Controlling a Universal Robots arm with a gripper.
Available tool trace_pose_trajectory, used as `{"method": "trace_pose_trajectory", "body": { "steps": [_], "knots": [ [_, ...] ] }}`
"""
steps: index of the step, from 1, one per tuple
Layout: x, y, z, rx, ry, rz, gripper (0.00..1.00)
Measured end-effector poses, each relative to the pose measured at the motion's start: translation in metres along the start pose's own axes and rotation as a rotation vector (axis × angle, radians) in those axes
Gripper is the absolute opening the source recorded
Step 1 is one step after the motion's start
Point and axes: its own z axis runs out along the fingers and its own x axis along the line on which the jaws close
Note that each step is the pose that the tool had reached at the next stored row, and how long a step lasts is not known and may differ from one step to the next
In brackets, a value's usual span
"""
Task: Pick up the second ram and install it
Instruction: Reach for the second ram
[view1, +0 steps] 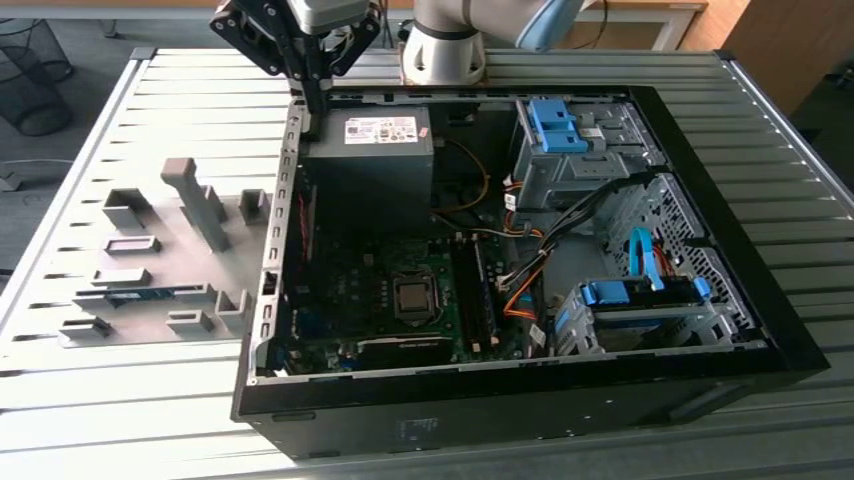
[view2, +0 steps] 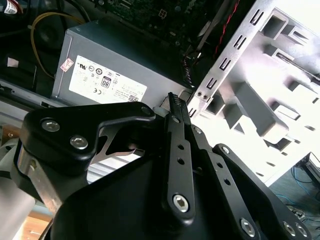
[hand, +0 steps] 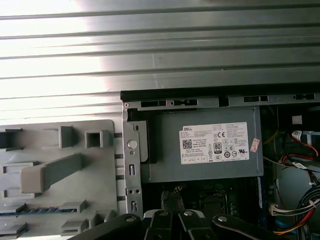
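Claw (view1: 315, 128) and memory stick (view1: 140, 294) are well apart. The claw hangs at the far corner of the open computer case (view1: 747, 330), just above the case's side wall and beside the grey power supply (view1: 374, 150). Its two black fingers point down and are pressed together, closed with nothing between them. In the second wrist view the closed tip (view2: 173, 98) sits over the corner where the power supply (view2: 115, 75) meets the perforated metal wall of the case.

The memory stick, a thin blue-green strip, stands on its long edge in a low holder on the grey fixture plate (view1: 160, 250), which rests on the slatted metal table (view1: 134, 400) on the exterior view's left of the case. Grey blocks stand around it on the plate, the tallest a slanted post (view1: 200, 205). In the first wrist view the stick (hand: 30, 211) shows as a blue line in the plate, to one side of the power supply (hand: 210, 145).

Inside the case, the motherboard (view1: 387, 300) lies flat with long black slots (view1: 470, 290) beside the processor socket, and blue drive brackets (view1: 554, 125) sit on the exterior view's right.
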Motion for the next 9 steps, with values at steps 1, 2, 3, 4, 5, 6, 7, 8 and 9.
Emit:
{"method": "trace_pose_trajectory", "body": {
  "steps": [1, 2, 3, 4, 5, 6, 7, 8, 9],
  "knots": [
    [0.0005, 0.0000, 0.0000, 0.0000, 0.0001, 0.000, 0.10],
    [0.0011, -0.0001, 0.0000, 0.0000, 0.0000, 0.000, 0.10],
    [0.0016, -0.0001, 0.0000, 0.0000, 0.0000, 0.000, 0.10],
    [0.0022, -0.0001, 0.0001, -0.0001, -0.0001, 0.000, 0.10],
    [0.0026, -0.0002, 0.0000, 0.0000, 0.0000, 0.000, 0.10],
    [0.0031, -0.0002, 0.0000, 0.0000, 0.0000, 0.000, 0.10],
    [0.0035, -0.0003, 0.0001, -0.0001, 0.0000, 0.000, 0.10],
    [0.0040, -0.0003, 0.0001, -0.0001, 0.0000, 0.000, 0.10],
    [0.0045, -0.0003, 0.0001, 0.0000, 0.0000, 0.000, 0.10]
  ]
}}
